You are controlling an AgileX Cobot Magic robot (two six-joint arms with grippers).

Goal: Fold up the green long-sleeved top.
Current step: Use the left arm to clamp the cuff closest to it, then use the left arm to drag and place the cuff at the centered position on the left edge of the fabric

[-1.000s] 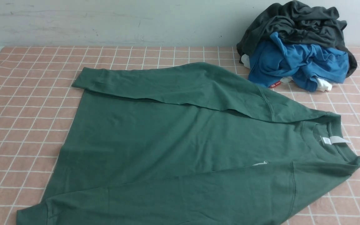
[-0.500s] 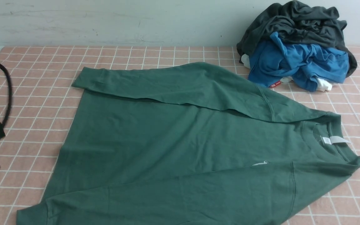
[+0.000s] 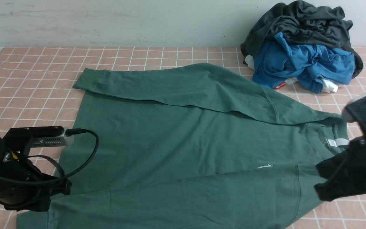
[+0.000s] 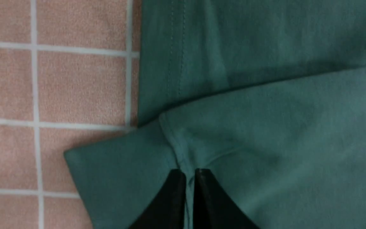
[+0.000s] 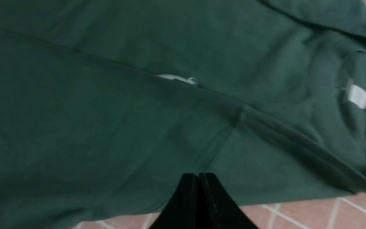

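Black left claw (image 4: 190, 172), looped black cable (image 3: 91, 153)

Pink checked tabletop (image 3: 27, 79), green long-sleeved top (image 3: 170, 143) spread flat; heap of clothes (image 3: 300, 47) at far right corner

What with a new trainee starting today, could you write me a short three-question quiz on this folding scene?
1. True or false: the green long-sleeved top lies with its collar toward the robot's left.
2. What lies uppermost on the clothes pile by the far wall?
A. a red towel
B. the dark grey garment
C. a yellow cap
3. Fill in: the jaws of the right pincer are ___ (open or shut).

Key: 1 false, the collar is toward the robot's right; 2 B; 3 shut.
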